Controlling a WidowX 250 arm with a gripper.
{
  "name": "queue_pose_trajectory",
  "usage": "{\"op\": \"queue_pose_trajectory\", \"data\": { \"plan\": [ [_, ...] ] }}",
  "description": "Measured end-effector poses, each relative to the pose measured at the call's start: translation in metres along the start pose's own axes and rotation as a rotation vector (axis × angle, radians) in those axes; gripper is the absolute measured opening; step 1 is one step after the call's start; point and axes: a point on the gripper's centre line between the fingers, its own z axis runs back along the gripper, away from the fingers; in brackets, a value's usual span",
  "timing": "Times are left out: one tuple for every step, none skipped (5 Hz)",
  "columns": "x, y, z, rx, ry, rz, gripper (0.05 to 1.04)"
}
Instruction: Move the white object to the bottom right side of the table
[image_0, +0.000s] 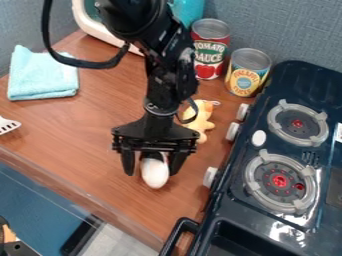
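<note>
The black gripper (153, 167) hangs down over the middle of the wooden table, left of the toy stove. Its fingers stand apart on either side of the white egg-shaped object (155, 174), and the gripper is open. A narrow strip of table shows between the left finger and the object; the right finger is close to its other side. The object's rounded lower end reaches below the fingertips, while its upper end is partly hidden under the gripper. The wooden table (87, 132) runs down to the stove's left side at the bottom.
The dark toy stove (230, 200) takes up the right side, its black handle (177, 232) jutting over the table. Behind the gripper lies a yellow plush toy (202, 120). Two cans (211, 47) (248, 72) stand at the back; a folded cloth (43, 75) and white slotted utensil (8, 125) lie left.
</note>
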Motion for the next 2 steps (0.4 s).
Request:
{"op": "queue_pose_trajectory", "data": {
  "plan": [
    [0.003, -0.003, 0.017, 0.005, -0.076, -0.007, 1.002],
    [0.008, -0.002, 0.035, 0.002, -0.144, -0.007, 1.0]
  ]
}}
